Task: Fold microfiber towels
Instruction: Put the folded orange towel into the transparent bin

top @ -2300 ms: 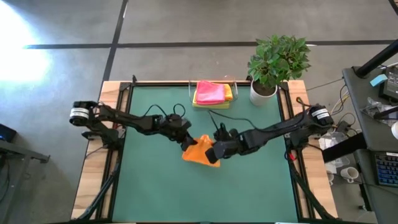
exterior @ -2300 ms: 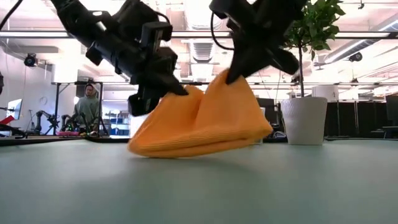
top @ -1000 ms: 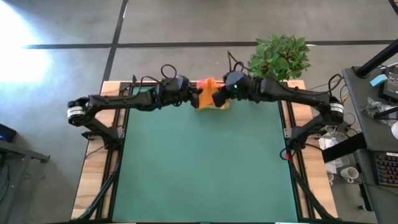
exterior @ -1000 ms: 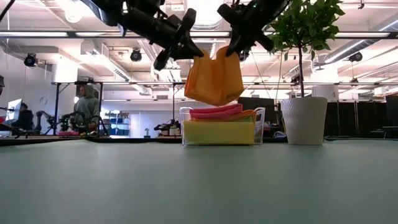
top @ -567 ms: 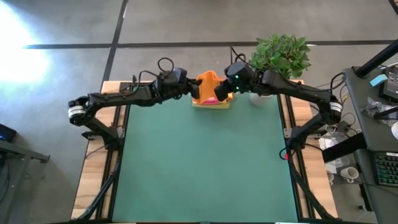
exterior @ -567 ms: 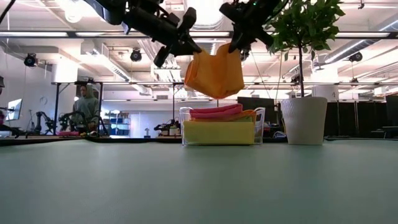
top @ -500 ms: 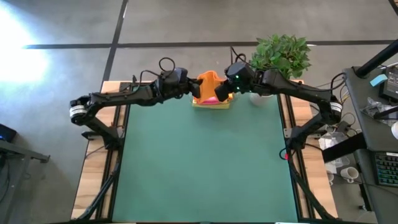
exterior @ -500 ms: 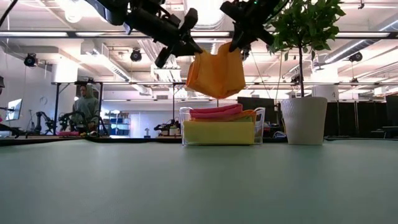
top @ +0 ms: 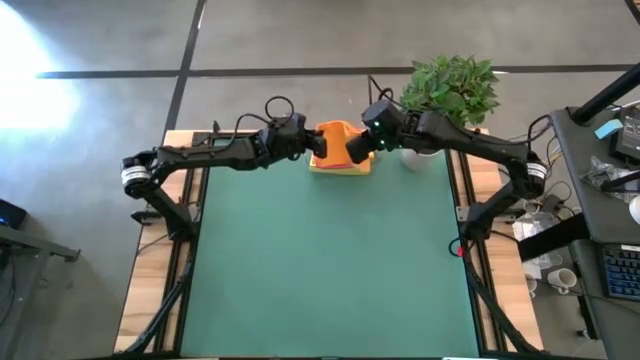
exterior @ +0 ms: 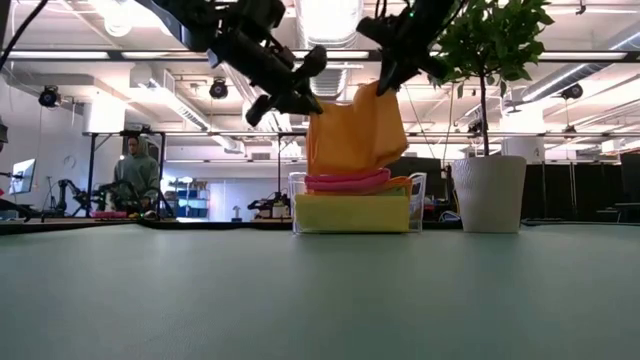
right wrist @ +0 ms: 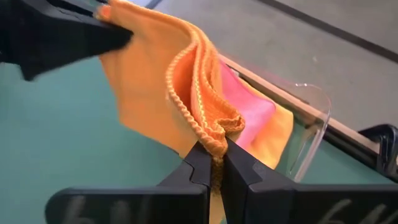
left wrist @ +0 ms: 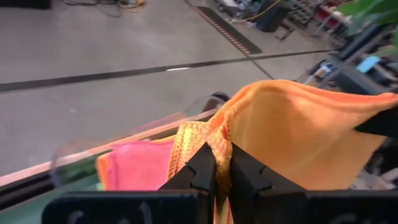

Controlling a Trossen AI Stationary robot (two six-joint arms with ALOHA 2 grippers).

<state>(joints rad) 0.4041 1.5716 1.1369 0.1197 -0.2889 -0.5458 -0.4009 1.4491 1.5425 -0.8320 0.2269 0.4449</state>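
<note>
A folded orange towel point(exterior: 352, 135) hangs between my two grippers over the clear bin point(exterior: 415, 205) at the table's far edge. Its lower edge point(exterior: 345, 172) touches the pink towel point(exterior: 345, 182) on top of the stack in the bin; an orange and a yellow towel point(exterior: 350, 212) lie below that. My left gripper point(top: 312, 146) is shut on the towel's left upper corner, my right gripper point(top: 352, 148) on its right upper corner. The towel also shows in the high view point(top: 336, 140). My left gripper pinches the orange towel's corner point(left wrist: 214, 142) between its two fingers, several layers with stitched edges. It comes slanting down from the table's left. The towel hangs below it. My right gripper pinches the towel's other upper corner point(right wrist: 214, 144) between its two fingers, several bunched layers of edge. It comes slanting down from the right. The towel sags slack between the two holds.
A potted plant in a white pot point(top: 424, 150) stands just right of the bin at the far right. The green mat point(top: 320, 270) covers the table in front. A person point(exterior: 138, 175) stands in the room far behind.
Both grippers have gone up over the bin with the orange towel and toward the far edge. The towel, which hung low over the middle of the mat, now touches the pink towel with its lower edge.
</note>
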